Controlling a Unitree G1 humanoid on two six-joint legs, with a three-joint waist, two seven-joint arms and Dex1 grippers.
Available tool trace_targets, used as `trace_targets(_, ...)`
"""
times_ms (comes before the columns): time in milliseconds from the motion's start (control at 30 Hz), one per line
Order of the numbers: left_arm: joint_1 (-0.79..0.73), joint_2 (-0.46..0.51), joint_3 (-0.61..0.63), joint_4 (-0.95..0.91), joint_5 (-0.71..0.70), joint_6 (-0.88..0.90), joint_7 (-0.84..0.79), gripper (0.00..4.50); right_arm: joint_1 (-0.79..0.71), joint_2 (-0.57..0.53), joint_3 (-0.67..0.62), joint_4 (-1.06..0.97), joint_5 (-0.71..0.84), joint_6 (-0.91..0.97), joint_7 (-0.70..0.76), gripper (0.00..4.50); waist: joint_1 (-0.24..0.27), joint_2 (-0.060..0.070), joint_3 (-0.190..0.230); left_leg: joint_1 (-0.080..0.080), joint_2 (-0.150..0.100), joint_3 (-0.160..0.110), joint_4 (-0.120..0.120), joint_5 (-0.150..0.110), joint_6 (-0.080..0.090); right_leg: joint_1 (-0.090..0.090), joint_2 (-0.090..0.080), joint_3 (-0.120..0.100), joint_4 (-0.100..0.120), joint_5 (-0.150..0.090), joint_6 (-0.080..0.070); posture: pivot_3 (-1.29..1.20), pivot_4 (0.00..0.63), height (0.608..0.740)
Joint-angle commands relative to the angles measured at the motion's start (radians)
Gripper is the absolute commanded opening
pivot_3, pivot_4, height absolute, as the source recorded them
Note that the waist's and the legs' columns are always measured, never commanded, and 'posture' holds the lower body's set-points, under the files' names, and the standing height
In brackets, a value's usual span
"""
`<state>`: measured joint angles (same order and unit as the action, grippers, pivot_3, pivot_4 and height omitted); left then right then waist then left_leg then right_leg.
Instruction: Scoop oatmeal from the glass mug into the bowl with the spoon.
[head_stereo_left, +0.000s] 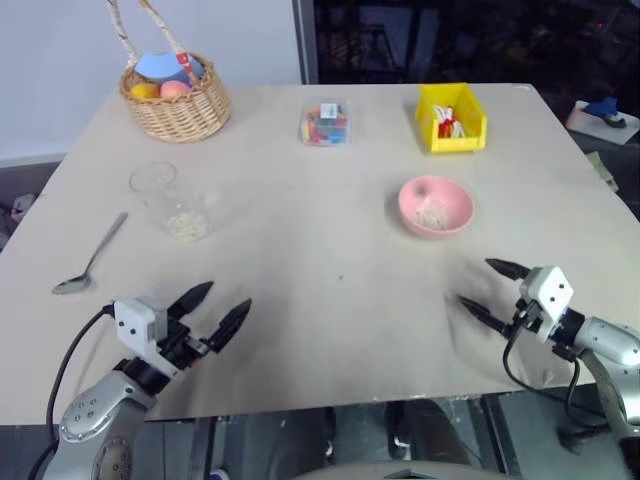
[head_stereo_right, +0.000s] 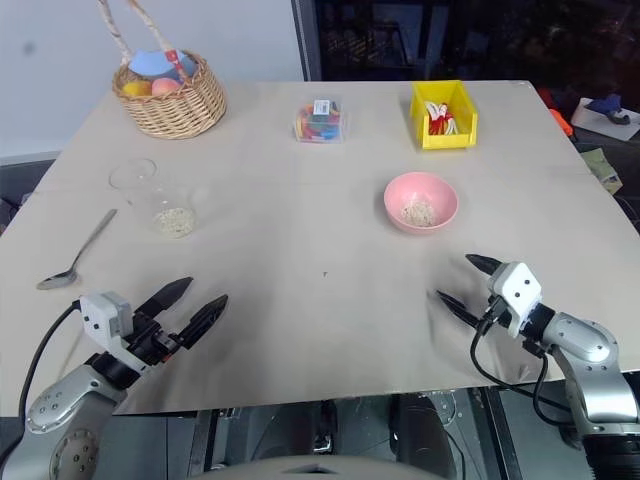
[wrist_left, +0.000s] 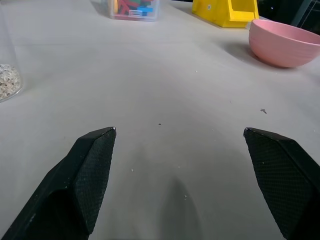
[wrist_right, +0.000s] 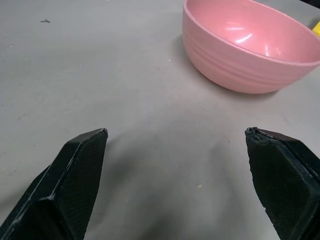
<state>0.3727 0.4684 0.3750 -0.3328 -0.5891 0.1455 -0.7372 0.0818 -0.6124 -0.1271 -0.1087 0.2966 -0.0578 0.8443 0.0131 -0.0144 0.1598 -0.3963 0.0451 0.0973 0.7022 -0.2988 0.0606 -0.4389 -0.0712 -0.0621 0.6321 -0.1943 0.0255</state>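
Left eye view has the tabletop (head_stereo_left: 330, 300) spread wide, with both hands low over its near edge. On the left, the left hand (head_stereo_left: 222, 306) hovers with its two black fingers spread apart and nothing between them. On the right, the right hand (head_stereo_left: 484, 286) is likewise spread and empty, its fingers aimed inward toward the middle of the tabletop.

The spoon (head_stereo_left: 88, 260) lies flat near the left edge, its small oval end toward the robot and its handle running away and to the right. Just beyond it stands the mug (head_stereo_left: 168, 200), upright, with a low layer of oatmeal (head_stereo_left: 186, 224) in its bottom. The bowl (head_stereo_left: 435, 205) sits well apart from the mug, on the right half of the tabletop, beyond the right hand; a small heap of the same pale flakes lies inside it. In the right wrist view the bowl is close ahead of the open fingers but not touching them.

Along the far edge are a wicker basket (head_stereo_left: 178, 105) with coloured items at the left, a clear box (head_stereo_left: 325, 124) of coloured pieces in the middle, and a yellow bin (head_stereo_left: 451, 118) at the right, behind the bowl.
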Motion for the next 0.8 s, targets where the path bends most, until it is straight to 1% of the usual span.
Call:
trace_targets(33, -0.012, -0.010, 0.011, -0.030, -0.006, 0.003, 0.030, 4.31, -0.008, 0.006, -0.021, -0.056, 0.064, -0.028, 0.036, 4.46, 0.000, 0.000, 0.000, 0.000, 0.000, 0.000, 0.000, 0.000, 0.000, 0.000, 0.000, 0.000, 0.000, 0.000, 0.000, 0.00, 0.150, 0.740)
trace_targets(133, -0.060, -0.046, 0.051, -0.012, -0.034, 0.043, 0.134, 4.31, -0.024, 0.032, -0.004, -0.202, 0.244, -0.001, 0.125, 4.46, 0.001, 0.000, 0.000, 0.000, 0.000, 0.000, 0.000, 0.000, 0.000, 0.000, 0.000, 0.000, 0.000, 0.000, 0.000, 0.00, 0.150, 0.740)
trace_targets(233, -0.101, -0.054, 0.101, -0.008, -0.038, 0.106, 0.254, 4.31, -0.059, 0.046, 0.013, -0.302, 0.341, 0.057, 0.137, 4.46, -0.001, 0.000, 0.000, 0.000, 0.001, -0.001, 0.000, 0.000, 0.000, 0.000, 0.001, 0.000, 0.000, 0.000, 0.000, 0.00, 0.150, 0.740)
trace_targets(300, -0.129, -0.029, 0.139, -0.008, -0.032, 0.180, 0.343, 4.31, -0.089, 0.054, 0.041, -0.368, 0.389, 0.086, 0.142, 4.46, 0.000, -0.001, -0.001, 0.001, 0.001, -0.001, 0.000, 0.000, 0.000, 0.000, 0.001, 0.000, 0.000, 0.001, 0.000, 0.00, 0.150, 0.740)
trace_targets(367, -0.152, -0.014, 0.179, -0.003, -0.062, 0.218, 0.376, 4.31, -0.107, 0.058, 0.061, -0.407, 0.418, 0.106, 0.148, 4.46, 0.000, -0.002, 0.000, 0.000, 0.001, -0.001, 0.000, 0.000, 0.000, 0.000, 0.000, 0.000, 0.000, 0.002, -0.002, 0.00, 0.150, 0.740)
trace_targets(467, -0.159, -0.009, 0.221, 0.009, -0.096, 0.209, 0.345, 4.31, -0.120, 0.062, 0.081, -0.436, 0.431, 0.127, 0.143, 4.46, 0.001, -0.002, -0.001, 0.000, 0.001, -0.002, 0.000, 0.000, 0.000, 0.001, 0.000, -0.001, 0.000, 0.001, -0.002, 0.00, 0.150, 0.740)
trace_targets(633, -0.168, 0.020, 0.304, 0.030, -0.139, 0.268, 0.386, 4.31, -0.155, 0.068, 0.108, -0.476, 0.462, 0.169, 0.134, 4.46, 0.000, -0.002, -0.001, 0.000, 0.000, -0.001, 0.000, 0.000, -0.001, 0.001, -0.001, -0.001, 0.000, 0.002, -0.002, 0.00, 0.150, 0.740)
trace_targets(733, -0.194, 0.075, 0.343, 0.100, -0.131, 0.342, 0.439, 4.31, -0.172, 0.081, 0.125, -0.481, 0.459, 0.174, 0.130, 4.46, 0.001, -0.002, -0.001, 0.000, 0.001, -0.001, 0.000, 0.000, -0.001, 0.000, 0.000, -0.001, 0.001, 0.001, -0.002, 0.00, 0.150, 0.740)
trace_targets(800, -0.242, 0.134, 0.360, 0.158, -0.102, 0.423, 0.520, 4.31, -0.179, 0.088, 0.125, -0.464, 0.453, 0.170, 0.137, 4.46, 0.002, -0.002, -0.001, 0.001, 0.001, -0.001, 0.000, 0.000, -0.001, 0.000, 0.000, -0.002, 0.001, 0.001, -0.002, 0.00, 0.150, 0.740)
